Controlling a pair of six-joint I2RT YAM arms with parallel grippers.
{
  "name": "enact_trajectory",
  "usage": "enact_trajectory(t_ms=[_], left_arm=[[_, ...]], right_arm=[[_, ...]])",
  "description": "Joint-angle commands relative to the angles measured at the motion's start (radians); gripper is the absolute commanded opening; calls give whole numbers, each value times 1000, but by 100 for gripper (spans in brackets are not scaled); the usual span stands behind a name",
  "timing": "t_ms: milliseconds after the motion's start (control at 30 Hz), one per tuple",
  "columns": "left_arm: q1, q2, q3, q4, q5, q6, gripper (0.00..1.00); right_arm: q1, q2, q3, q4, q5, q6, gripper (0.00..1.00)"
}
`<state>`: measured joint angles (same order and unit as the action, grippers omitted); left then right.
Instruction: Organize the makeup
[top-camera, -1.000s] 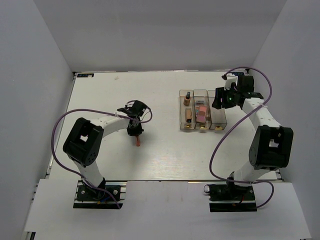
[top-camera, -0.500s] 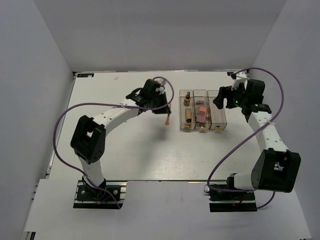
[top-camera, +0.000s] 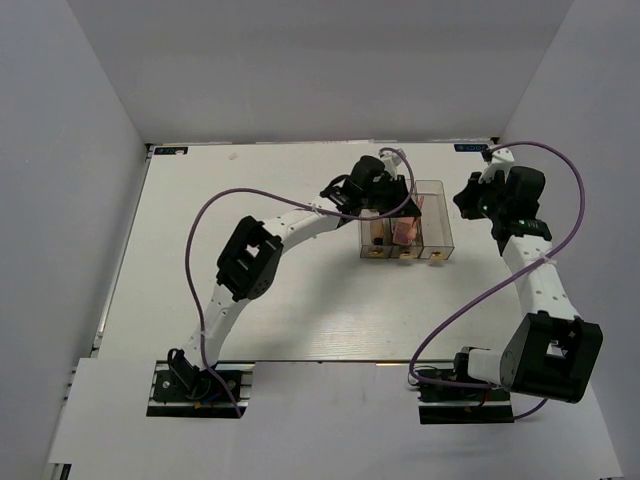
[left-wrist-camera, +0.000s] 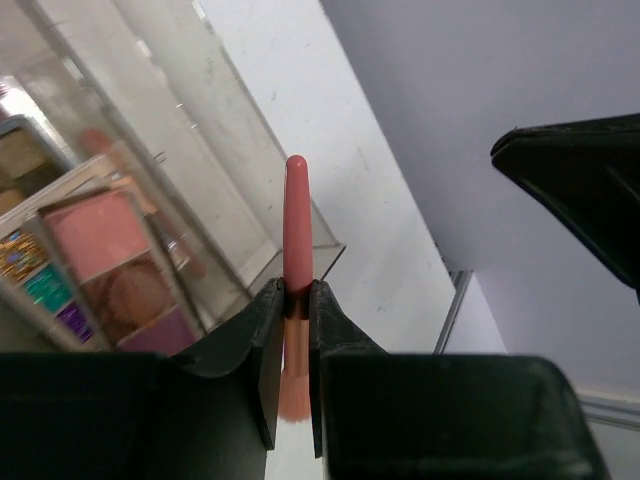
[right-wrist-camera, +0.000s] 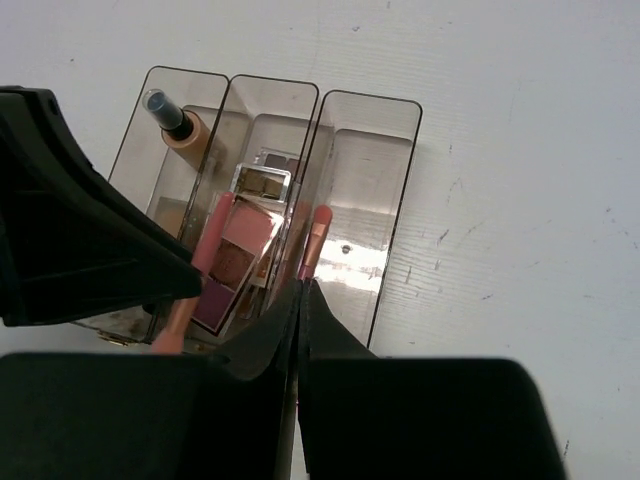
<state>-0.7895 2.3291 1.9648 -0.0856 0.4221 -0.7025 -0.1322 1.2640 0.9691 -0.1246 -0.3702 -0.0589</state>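
Stick (left-wrist-camera: 295, 220), slim and coral, is pinched low on its length between the fingers of the left gripper (left-wrist-camera: 296, 300). Most of it juts out to one side of the fingertips, across the line of the fingers, and a short paler end pokes out on the other side. From this gripper the box (right-wrist-camera: 372, 170) lies down and to the left, and a corner of its clear wall shows right behind the stick. In the left wrist view the slot walls run slantwise while the stick stands straight up the frame, so its long axis looks askew to the slots. It probably needs a turn before it can drop in lengthwise.

From above, the left arm reaches right across the table (top-camera: 250, 250), its wrist over the far left part of the box, so it is plainly the nearer arm. The right gripper (right-wrist-camera: 300, 300) hangs just off the box's right side, fingers pressed together on nothing, looking down into the slots. The right slot is the barest. The bottle (right-wrist-camera: 178, 125) lies in the left slot and the palettes (right-wrist-camera: 238, 250) are stacked in the middle one, so the right slot seems the likely target. That would mean carrying the stick over the palettes

No brand or lettering can be read on the stick, bottle or palettes. Two small tags (top-camera: 170, 150) at the table's far edge are too small to read
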Motion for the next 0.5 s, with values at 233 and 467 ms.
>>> enact_trajectory(t_ms=[233, 467], left_arm=[[-56, 75, 54, 435, -88, -164, 3], [-85, 124, 84, 445, -302, -134, 10]], right_arm=[[-44, -48, -43, 55, -1, 36, 0], [-58, -51, -49, 68, -10, 50, 0]])
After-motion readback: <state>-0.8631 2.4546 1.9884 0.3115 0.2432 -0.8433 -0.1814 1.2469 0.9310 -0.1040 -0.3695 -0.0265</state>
